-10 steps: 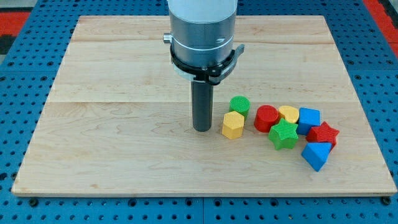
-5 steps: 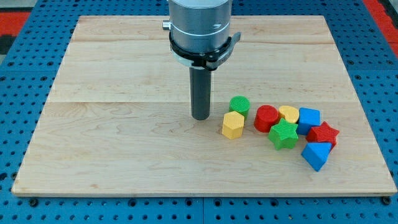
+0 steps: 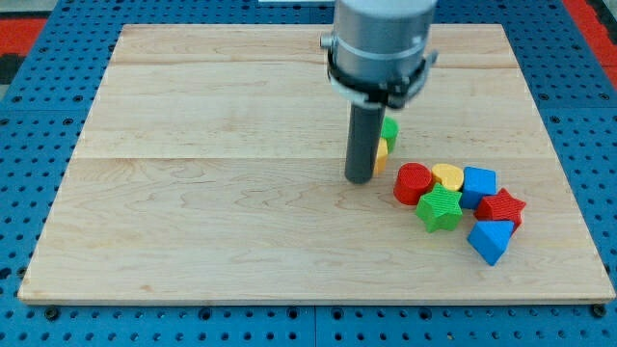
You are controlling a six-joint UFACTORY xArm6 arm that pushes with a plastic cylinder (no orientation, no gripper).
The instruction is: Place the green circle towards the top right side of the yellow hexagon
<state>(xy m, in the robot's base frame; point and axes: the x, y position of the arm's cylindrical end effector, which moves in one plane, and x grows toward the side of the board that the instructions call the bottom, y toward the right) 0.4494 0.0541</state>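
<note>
My tip [image 3: 360, 178] sits on the desk [image 3: 193, 222] right at the yellow hexagon [image 3: 383, 151], on its left-bottom side in the view. The rod covers most of that block; only a yellow sliver shows past the rod's right edge.

The green circle [image 3: 389, 128] peeks out just above the yellow hexagon, toward the view's top and slightly right, apparently touching it. It is also mostly hidden by the rod, so I can't confirm exact contact or shape.

Key relation: from my tip, the green circle lies up and to the right, with the yellow hexagon between. Any further push along that line would likely move both blocks together, not change their offset.

Judgement: green looks already roughly top-right of yellow, maybe more top than right. If a nudge is needed, the tip should come round to the green circle's left side, clear of the yellow.

No jaws on this rig, just a rod, nothing gripped.

Arm pose: rod vertical, wrist housing directly above it.

Cluster of other blocks is right of the yellow hexagon, apart from it: red cylinder [image 3: 413, 182] nearest.
</note>
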